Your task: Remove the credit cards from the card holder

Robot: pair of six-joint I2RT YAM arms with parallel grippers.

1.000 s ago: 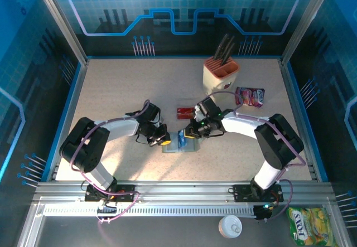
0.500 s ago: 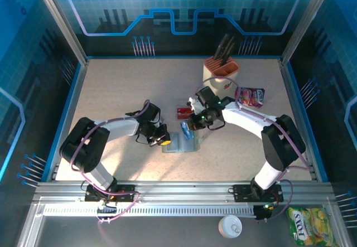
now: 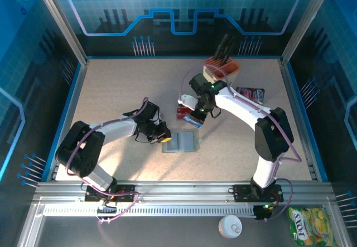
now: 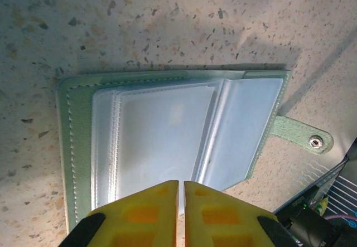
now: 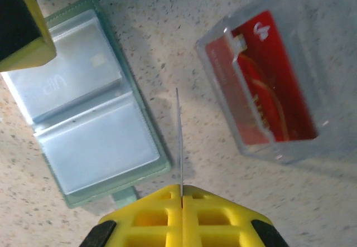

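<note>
Grey-green card holder (image 4: 162,130) (open, flat) lies under left gripper (image 4: 181,202).

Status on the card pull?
Right claw shut on a credit card, between card holder and tray. Left claw shut at holder's edge. Nothing in the way.

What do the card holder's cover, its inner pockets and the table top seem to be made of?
The card holder cover looks like soft grey-green leather or imitation, matte, with stitched edges. The inner pockets look like clear glossy plastic film, showing glare and creases. The table top is a hard speckled beige surface, maybe laminate or stone-look composite; the look leaves it open.
</note>
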